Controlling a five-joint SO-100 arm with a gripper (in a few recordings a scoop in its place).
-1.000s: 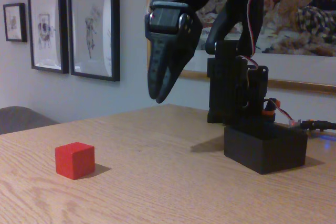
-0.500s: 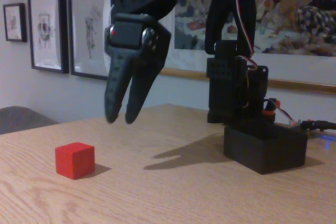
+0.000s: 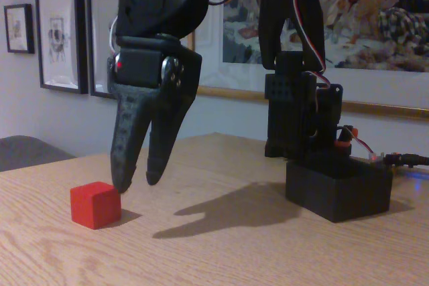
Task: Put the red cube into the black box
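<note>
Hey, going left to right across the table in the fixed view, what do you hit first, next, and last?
red cube → gripper, open, just above and right of the cube → black box

Fixed view, low, table-level, close, facing wall

Red cube [image 3: 95,204] left – gripper [image 3: 137,183] just above-right, black box [image 3: 338,189] far right.
</note>
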